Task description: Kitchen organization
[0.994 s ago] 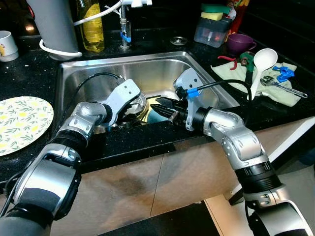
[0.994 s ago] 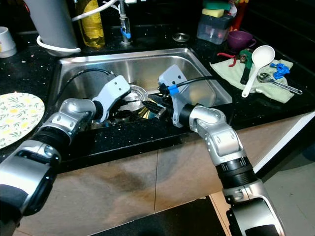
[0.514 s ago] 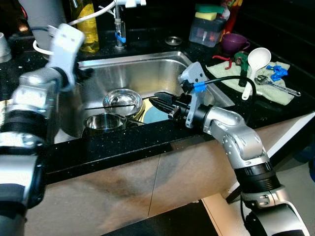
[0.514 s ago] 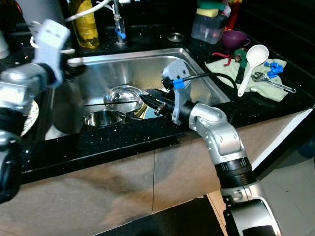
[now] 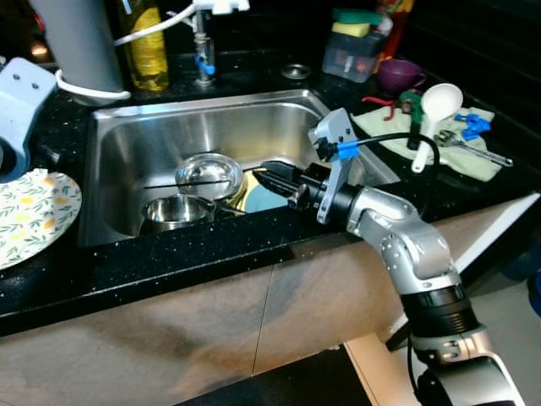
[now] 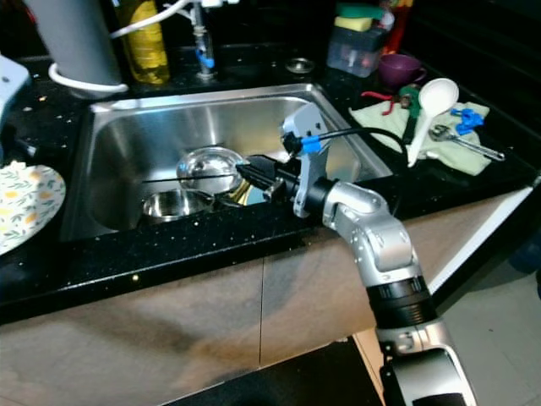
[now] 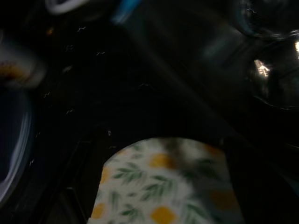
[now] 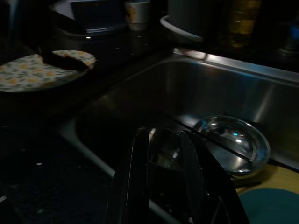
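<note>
The left gripper had left the sink; I cannot tell its state. The right gripper, slightly open, stayed beside the steel bowls.

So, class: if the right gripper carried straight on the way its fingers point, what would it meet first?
Probably nothing in the sink; the right gripper points over the bowls, toward the far left side, though depth is uncertain.

The left arm is withdrawn from the sink to above the plate; two bowls are now uncovered.
</note>
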Robot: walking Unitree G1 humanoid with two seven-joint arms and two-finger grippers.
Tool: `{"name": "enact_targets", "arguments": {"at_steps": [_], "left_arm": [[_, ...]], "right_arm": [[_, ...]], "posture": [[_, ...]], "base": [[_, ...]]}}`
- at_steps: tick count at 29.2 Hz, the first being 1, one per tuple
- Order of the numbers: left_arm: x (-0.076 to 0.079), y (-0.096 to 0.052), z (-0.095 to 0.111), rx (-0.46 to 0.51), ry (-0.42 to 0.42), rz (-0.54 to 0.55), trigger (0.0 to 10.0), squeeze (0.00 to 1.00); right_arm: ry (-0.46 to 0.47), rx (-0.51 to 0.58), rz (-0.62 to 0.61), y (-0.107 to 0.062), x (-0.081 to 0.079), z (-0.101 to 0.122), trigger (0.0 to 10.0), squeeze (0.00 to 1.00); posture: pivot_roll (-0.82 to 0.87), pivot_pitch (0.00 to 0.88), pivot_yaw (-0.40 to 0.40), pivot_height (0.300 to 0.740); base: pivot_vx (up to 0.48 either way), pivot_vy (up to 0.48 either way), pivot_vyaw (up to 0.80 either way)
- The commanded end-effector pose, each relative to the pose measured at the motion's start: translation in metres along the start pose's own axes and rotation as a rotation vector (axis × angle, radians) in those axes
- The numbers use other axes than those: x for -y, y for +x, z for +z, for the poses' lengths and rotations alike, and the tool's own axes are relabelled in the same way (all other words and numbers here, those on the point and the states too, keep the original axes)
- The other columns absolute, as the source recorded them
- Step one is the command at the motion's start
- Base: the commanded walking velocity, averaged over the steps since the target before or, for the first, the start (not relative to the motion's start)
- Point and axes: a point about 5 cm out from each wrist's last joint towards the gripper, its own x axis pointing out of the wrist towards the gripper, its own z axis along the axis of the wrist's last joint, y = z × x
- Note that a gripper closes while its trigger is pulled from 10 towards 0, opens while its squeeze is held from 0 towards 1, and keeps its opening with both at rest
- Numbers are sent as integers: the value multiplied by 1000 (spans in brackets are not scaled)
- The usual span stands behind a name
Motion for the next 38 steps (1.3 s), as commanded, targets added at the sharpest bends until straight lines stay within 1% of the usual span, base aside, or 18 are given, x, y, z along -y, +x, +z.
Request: {"name": "enact_targets", "arguments": {"at_steps": [1,3,6,7,8,9,10,12,13,16,18,19,26,30,31,33,34,38], "left_arm": [[10,0,5,20,59,-29,10000,0],[20,-1,4,-17,79,-44,10000,0],[23,-1,3,-36,85,-48,10000,0],[27,-2,1,-88,123,-37,10000,0],[27,-2,0,-115,130,-27,10000,0],[27,-2,0,-115,130,-27,10000,0],[27,-3,-2,-137,139,-19,10000,0],[27,-5,-7,-191,109,4,10000,0],[27,-5,-9,-215,107,6,10000,0],[28,-6,-10,-229,108,6,10000,0],[31,-6,-13,-256,32,14,10000,0],[33,-6,-15,-288,-27,25,10000,0],[33,-9,-21,-350,-65,43,10000,0],[34,-10,-23,-366,-83,39,10000,0],[37,-11,-24,-376,-100,34,2471,0],[37,-11,-24,-378,-103,34,2471,0],[39,-11,-24,-376,-114,27,0,0],[41,-11,-24,-373,-133,19,0,0]], "right_arm": [[0,4,15,-1,-3,1,10000,0],[0,6,13,-1,-3,2,10000,0],[0,6,12,-2,-3,2,10000,0],[-1,6,9,-4,-2,2,10000,0],[0,6,8,-4,-2,3,10000,0],[0,6,8,-4,-2,3,10000,0],[1,6,8,-5,-2,3,10000,0],[0,5,7,-5,-2,3,10000,0],[0,5,6,-5,-2,3,10000,0],[0,5,5,-5,-2,3,10000,0],[1,7,6,-5,-2,3,10000,0],[0,6,6,-4,-2,3,10000,0],[1,5,3,-5,-2,3,10000,0],[1,5,3,-5,-2,3,10000,0],[0,3,2,-5,-2,2,10000,0],[-1,3,2,-5,-2,2,10000,0],[-1,4,1,-5,-2,2,10000,0],[-1,5,0,-5,-1,2,10000,0]], "posture": [[27,181,-63,740],[22,179,-61,740],[19,180,-57,740],[19,180,-57,740],[19,180,-57,740],[19,180,-57,740],[18,180,-52,740],[18,180,-52,740],[18,180,-52,740],[18,182,-51,740],[18,182,-51,740],[18,182,-51,740],[18,184,-50,740],[18,183,-50,740],[19,181,-50,740],[19,181,-50,740],[19,181,-50,740],[17,176,-49,740]], "base": [[0,0,0],[0,0,0],[0,0,0],[0,0,0],[0,0,0],[0,0,0],[0,0,0],[0,0,0],[0,0,0],[0,0,0],[0,0,0],[0,0,0],[0,0,0],[0,0,0],[0,0,0],[0,0,0],[0,0,0],[0,0,0]]}}
